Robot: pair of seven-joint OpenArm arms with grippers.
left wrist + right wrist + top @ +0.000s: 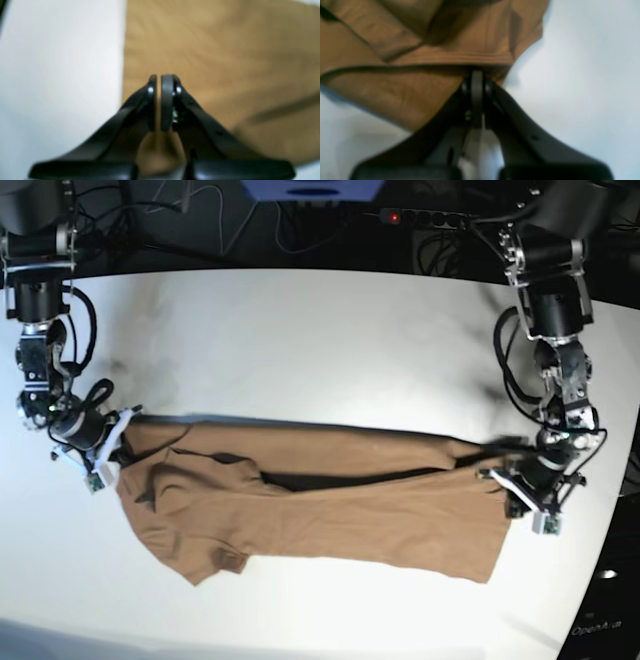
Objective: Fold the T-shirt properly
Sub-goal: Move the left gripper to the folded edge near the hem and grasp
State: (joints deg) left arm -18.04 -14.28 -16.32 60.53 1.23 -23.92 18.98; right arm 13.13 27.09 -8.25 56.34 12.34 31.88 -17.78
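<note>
My left gripper, seen from its own wrist: the two pads stand together with only a sliver between them. The T-shirt spreads ahead and to one side of the fingers; bare white table lies on the other. Whether a thin edge of cloth is pinched there I cannot tell from this view.

My right gripper, seen from its wrist: jaws together, tips buried at a stitched hem of the T-shirt, and it appears clamped on that hem. Loose folds bunch just beyond the tips.

Overhead view: the T-shirt lies as a long band across the table, stretched between my left gripper at one end and my right gripper at the other. The garment is doubled lengthwise, with a dark gap showing between the layers along the middle. The sleeve end near my right gripper is rumpled and a sleeve juts out below.

Judged progress: one lengthwise fold looks roughly in place, perhaps a third of the work. Remaining, as I judge it: flatten the upper layer, tuck the sleeves, then fold the band crosswise into a compact rectangle.
</note>
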